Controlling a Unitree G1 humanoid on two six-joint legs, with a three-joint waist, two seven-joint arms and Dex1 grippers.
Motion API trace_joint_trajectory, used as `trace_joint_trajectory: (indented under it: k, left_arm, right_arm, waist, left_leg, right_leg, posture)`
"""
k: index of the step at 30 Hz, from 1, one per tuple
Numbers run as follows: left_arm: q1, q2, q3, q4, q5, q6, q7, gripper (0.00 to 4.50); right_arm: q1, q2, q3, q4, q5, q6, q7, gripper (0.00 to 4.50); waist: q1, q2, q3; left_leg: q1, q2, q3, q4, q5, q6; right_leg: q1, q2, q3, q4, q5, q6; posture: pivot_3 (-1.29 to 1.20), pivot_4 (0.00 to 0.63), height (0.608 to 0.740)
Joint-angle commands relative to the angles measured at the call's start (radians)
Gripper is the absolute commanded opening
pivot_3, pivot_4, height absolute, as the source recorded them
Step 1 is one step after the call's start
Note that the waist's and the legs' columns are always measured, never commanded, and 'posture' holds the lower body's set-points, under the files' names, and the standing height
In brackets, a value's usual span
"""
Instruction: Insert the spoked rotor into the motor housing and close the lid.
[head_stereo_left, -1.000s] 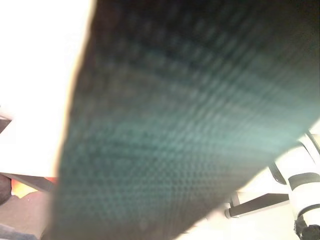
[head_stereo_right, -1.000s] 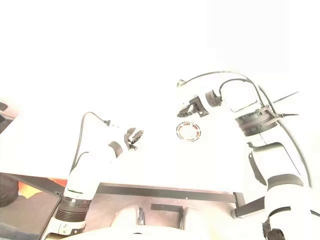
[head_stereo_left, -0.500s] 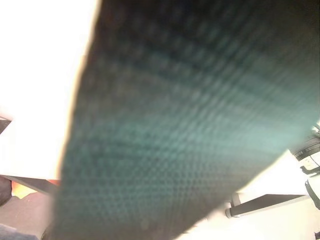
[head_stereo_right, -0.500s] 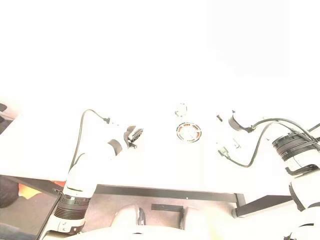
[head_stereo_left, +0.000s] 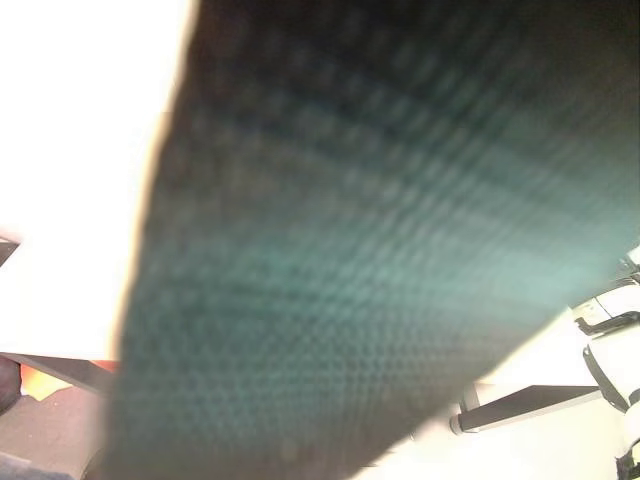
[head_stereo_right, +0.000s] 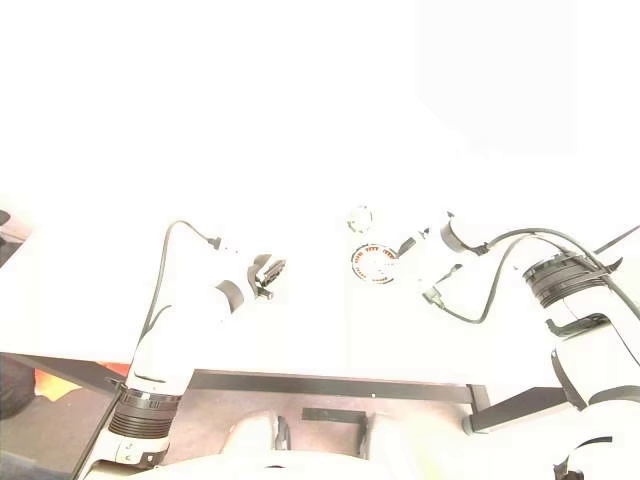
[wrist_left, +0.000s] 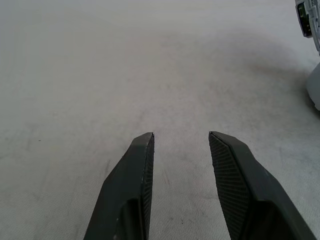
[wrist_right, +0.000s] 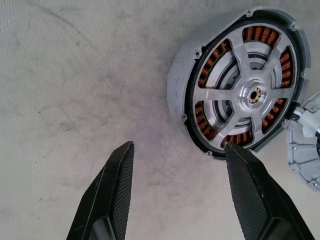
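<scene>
**Rotor seated in the housing, lid lying loose beside it**

Starting at my left, a dark, blurred strap (head_stereo_left: 380, 250) hangs close across the left eye view and hides most of it. In the right eye view I see the left gripper (head_stereo_right: 268, 275) hovering over the bare white table (head_stereo_right: 300, 330), well apart from the motor parts. Its wrist view gives me two black fingers (wrist_left: 130, 190) standing apart with nothing between them, only the grey tabletop ahead.

Moving toward the middle, the motor housing (wrist_right: 182, 90) sits flat on the table, a round grey shell with copper windings showing through. The spoked rotor (wrist_right: 245, 95) lies inside it, its silver spokes and hub facing up. The lid (wrist_right: 305, 155) rests on the table just beside the housing, not on it; in the right eye view it shows as a small pale disc (head_stereo_right: 360, 217) just beyond the housing.

On my right, the right gripper (head_stereo_right: 412, 250) hangs close beside the housing. Its jaws stand wide apart and empty, one fingertip (wrist_right: 235, 150) over the housing's rim.
</scene>
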Motion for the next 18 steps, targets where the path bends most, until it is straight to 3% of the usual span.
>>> trace_joint_trajectory:
  k: [1,18]
  left_arm:
    - [-0.006,0.003,0.004,-0.020,0.004,-0.014,0.000,1.83]
    - [0.015,0.003,0.010,-0.037,0.015,-0.010,0.010,1.83]
  right_arm:
    - [-0.031,0.012,-0.013,0.010,-0.015,-0.028,-0.016,3.20]
    - [0.024,0.027,-0.006,-0.029,-0.025,-0.049,0.007,3.20]
  waist:
    - [0.000,0.000,0.000]
    - [0.000,0.000,0.000]
  left_leg:
    - [0.000,0.000,0.000,0.000,0.000,0.000]
    - [0.001,0.000,0.000,0.000,0.000,0.000]
  right_leg:
    - [0.000,0.000,0.000,0.000,0.000,0.000]
    - [0.000,0.000,0.000,0.001,0.000,0.000]
  posture:
    - [0.00,0.000,0.740]
    - [0.00,0.000,0.740]
